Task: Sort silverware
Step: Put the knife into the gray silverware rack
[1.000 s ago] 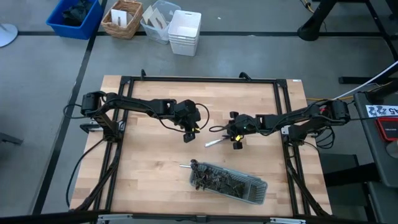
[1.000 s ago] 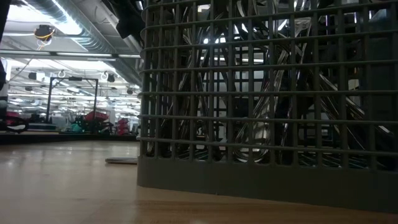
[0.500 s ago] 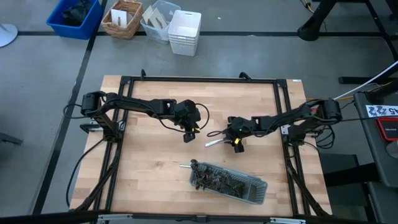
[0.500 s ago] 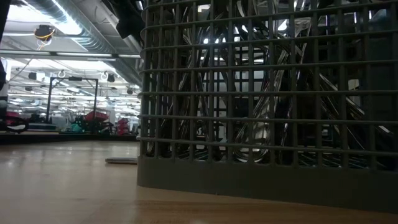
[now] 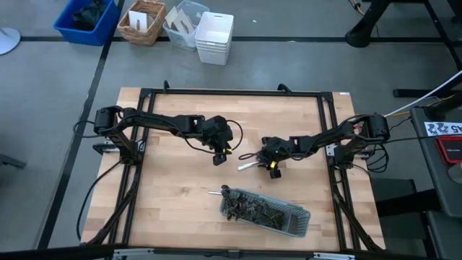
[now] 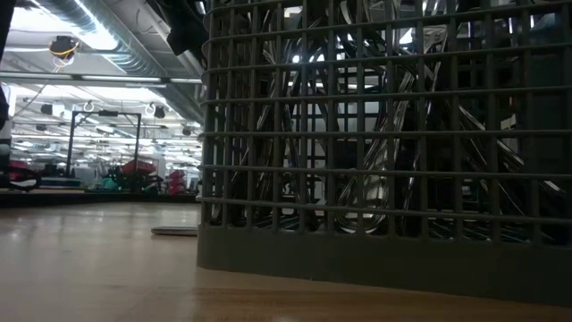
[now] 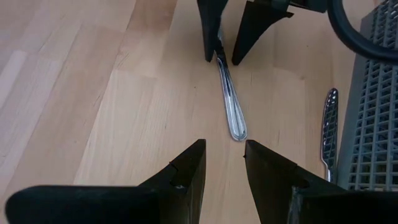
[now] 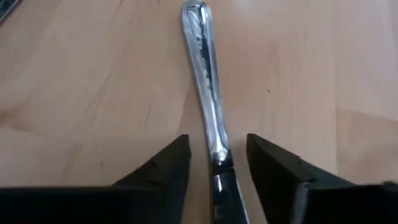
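The silverware fills a dark grey mesh tray (image 5: 266,211) near the table's near edge, its wall (image 6: 384,134) filling the low view. One loose silver piece (image 5: 247,165) lies flat on the wood at mid-table. My right gripper (image 5: 273,170) is open, its fingers (image 8: 168,168) standing either side of that piece (image 8: 205,81) with gaps showing. My left gripper (image 7: 224,146) is open and hovers left of the piece's rounded handle end (image 7: 236,130), touching nothing. A second loose piece (image 5: 214,193) lies beside the tray's left end.
A black frame (image 5: 231,92) runs around the wooden table. Beyond the far edge stand a blue bin (image 5: 86,18), a wicker basket (image 5: 141,22) and a white bin (image 5: 214,36). Bare wood (image 5: 170,195) lies left of the tray. The second loose piece (image 7: 328,130) lies by the tray wall (image 7: 373,93).
My right arm has moved down a little, bringing its gripper closer to the loose piece. The piece, the tray and my left arm have stayed where they were.
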